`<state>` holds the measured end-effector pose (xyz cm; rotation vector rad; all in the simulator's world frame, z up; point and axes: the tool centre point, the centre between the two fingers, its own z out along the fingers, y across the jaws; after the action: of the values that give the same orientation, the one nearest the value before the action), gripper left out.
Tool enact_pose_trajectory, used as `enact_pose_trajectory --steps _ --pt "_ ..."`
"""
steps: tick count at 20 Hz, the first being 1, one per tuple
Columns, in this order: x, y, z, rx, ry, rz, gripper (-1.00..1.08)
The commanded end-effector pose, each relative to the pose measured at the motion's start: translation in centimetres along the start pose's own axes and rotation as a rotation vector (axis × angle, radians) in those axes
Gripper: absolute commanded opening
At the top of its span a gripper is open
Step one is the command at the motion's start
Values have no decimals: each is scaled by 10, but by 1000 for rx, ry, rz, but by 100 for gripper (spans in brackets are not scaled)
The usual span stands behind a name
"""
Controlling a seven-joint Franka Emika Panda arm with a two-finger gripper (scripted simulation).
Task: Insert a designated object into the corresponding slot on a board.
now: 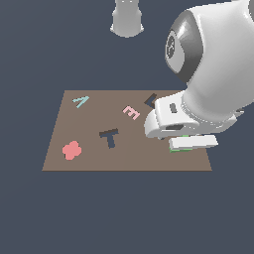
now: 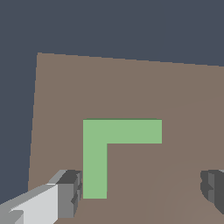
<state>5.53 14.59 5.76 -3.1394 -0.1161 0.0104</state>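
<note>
The designated object, a bright green L-shaped block (image 2: 105, 144), lies flat on the brown board (image 2: 131, 83). My gripper (image 2: 140, 192) is open just above it. One finger (image 2: 65, 197) stands close beside the end of the L's long leg, and the other finger (image 2: 214, 186) is far off on the opposite side. In the exterior view my gripper (image 1: 192, 143) hovers low over the board (image 1: 89, 158) near its front corner on the exterior view's right, and only a green sliver of the block (image 1: 174, 150) shows beneath it. The slot (image 1: 150, 100), a dark L recess, is partly hidden by my hand.
The board also carries a pink E (image 1: 131, 112), a teal A (image 1: 81, 101), a dark navy T (image 1: 109, 137) and a red flower shape (image 1: 72, 150). The arm's base (image 1: 127, 17) stands beyond the board's far edge. Dark floor surrounds the board.
</note>
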Motion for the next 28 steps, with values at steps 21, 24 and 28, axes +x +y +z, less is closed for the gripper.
enact_pose_trajectory --steps 21,24,28 --pt "10 -12 28 0 7 -1 -100" --pt "10 -12 28 0 7 -1 -100" --pt "10 -12 28 0 7 -1 -100"
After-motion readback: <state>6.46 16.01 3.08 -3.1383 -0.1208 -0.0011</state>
